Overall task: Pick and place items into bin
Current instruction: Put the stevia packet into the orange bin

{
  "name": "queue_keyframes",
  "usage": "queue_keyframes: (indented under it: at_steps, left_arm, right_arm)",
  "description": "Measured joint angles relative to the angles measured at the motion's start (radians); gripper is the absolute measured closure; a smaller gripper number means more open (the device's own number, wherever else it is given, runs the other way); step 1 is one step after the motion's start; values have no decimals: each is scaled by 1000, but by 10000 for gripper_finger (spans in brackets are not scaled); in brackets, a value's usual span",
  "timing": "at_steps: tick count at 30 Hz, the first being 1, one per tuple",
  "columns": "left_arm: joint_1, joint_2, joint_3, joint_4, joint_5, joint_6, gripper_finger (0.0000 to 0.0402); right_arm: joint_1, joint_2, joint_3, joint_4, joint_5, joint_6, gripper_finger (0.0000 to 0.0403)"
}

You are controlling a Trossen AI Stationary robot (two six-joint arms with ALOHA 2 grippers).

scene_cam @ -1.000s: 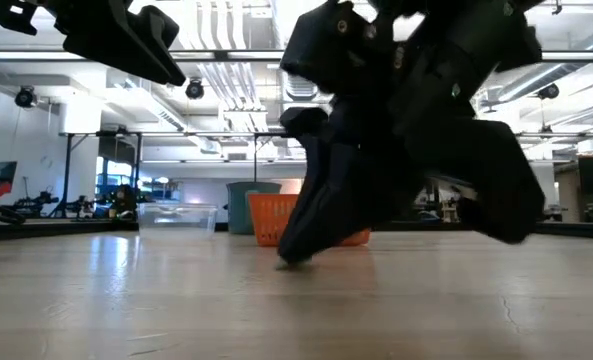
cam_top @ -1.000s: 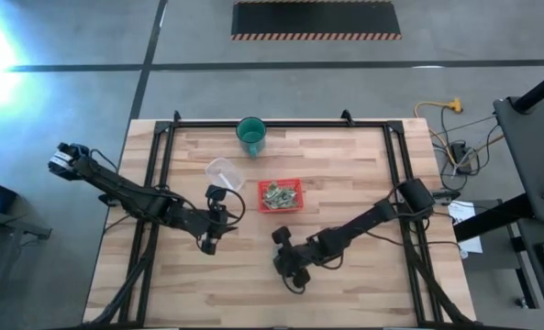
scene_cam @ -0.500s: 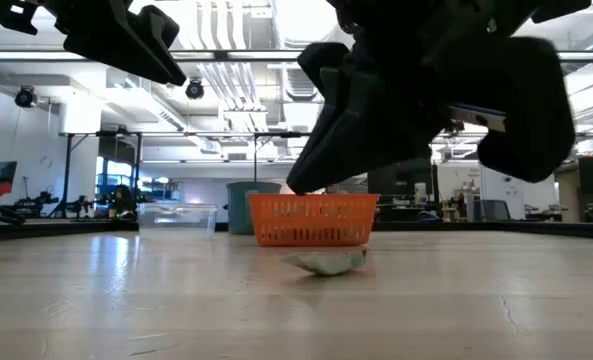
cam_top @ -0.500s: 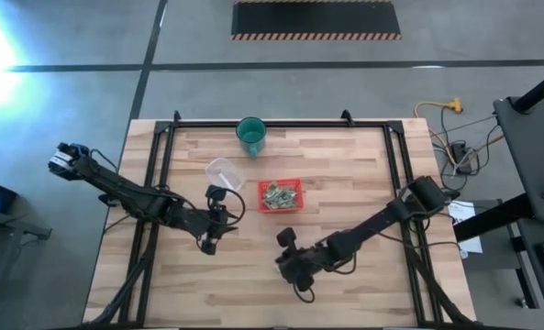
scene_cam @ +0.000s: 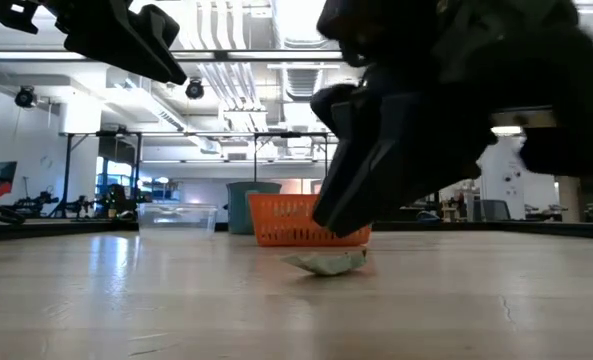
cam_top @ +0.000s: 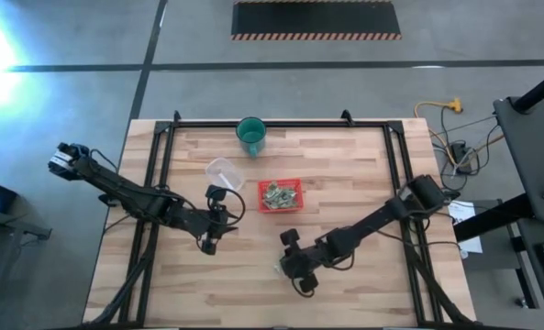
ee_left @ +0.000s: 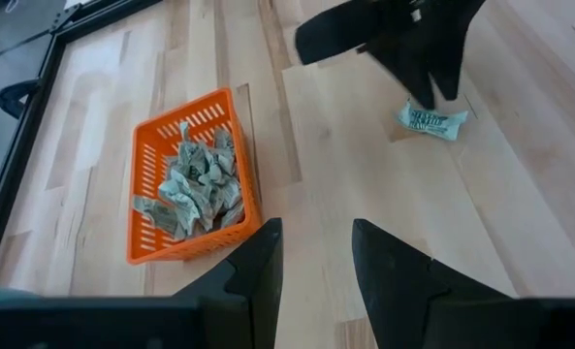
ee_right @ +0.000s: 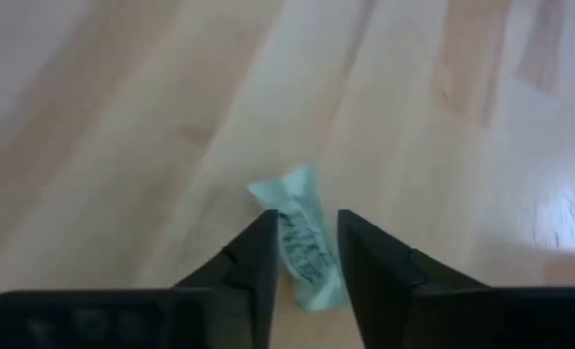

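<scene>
Right end effector (ee_right: 304, 254) parted astride a loose wrapper (ee_right: 302, 244)

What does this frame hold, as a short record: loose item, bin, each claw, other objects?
loose item: one pale-green wrapper lying on the table, outside the bin
bin: red tray, holding many wrappers
right claw: open, fingers on either side of the loose wrapper
left claw: open, holding nothing, facing the tray
other objects: green cup, clear container

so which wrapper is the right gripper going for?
The lone wrapper lying loose on the bare table, apart from the pile in the red tray. The right gripper hangs just over it, fingers open either side; the rest are already binned.
</scene>
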Motion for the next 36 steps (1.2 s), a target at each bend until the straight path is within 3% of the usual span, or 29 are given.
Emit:
queue_keyframes:
  at_steps: [7, 13, 28, 36]
  left_arm:
    - [0, 0, 0, 0, 0, 0, 292]
    - [0, 0, 0, 0, 0, 0, 292]
    - [0, 0, 0, -2, 0, -1, 292]
    - [0, 0, 0, -2, 0, -1, 292]
  right_arm:
    - [-23, 1, -30, 39, -46, 44, 248]
    - [-30, 2, -59, 89, -72, 43, 227]
    - [-54, 15, -71, 95, -72, 92, 234]
    - [-54, 15, -72, 69, -75, 104, 279]
